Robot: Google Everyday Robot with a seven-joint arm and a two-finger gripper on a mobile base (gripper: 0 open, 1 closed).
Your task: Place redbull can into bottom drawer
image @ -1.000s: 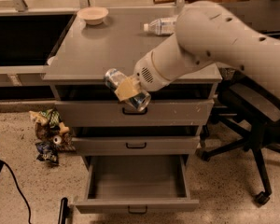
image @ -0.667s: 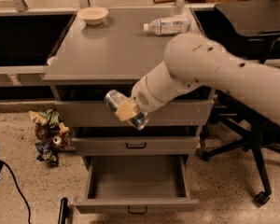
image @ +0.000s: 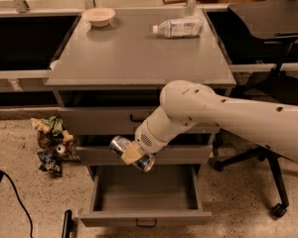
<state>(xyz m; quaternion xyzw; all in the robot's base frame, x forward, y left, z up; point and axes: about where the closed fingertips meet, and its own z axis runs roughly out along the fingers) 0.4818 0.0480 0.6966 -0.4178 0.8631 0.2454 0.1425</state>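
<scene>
My gripper (image: 133, 154) is shut on the redbull can (image: 120, 146), a slim silver-and-blue can held on its side. It hangs in front of the middle drawer front, just above the back of the bottom drawer (image: 145, 215). That drawer is pulled out and its inside shows nothing in it; a small black handle sits on its front. My white arm (image: 223, 114) reaches in from the right.
A clear plastic bottle (image: 179, 27) lies on the cabinet top (image: 139, 58) with a white bowl (image: 98, 16). Crumpled wrappers (image: 52, 143) lie on the floor at left. An office chair (image: 273, 83) stands at right. A black cable (image: 15, 197) runs at lower left.
My arm has lowered, carrying the can from the top drawer's level down to just above the open bottom drawer.
</scene>
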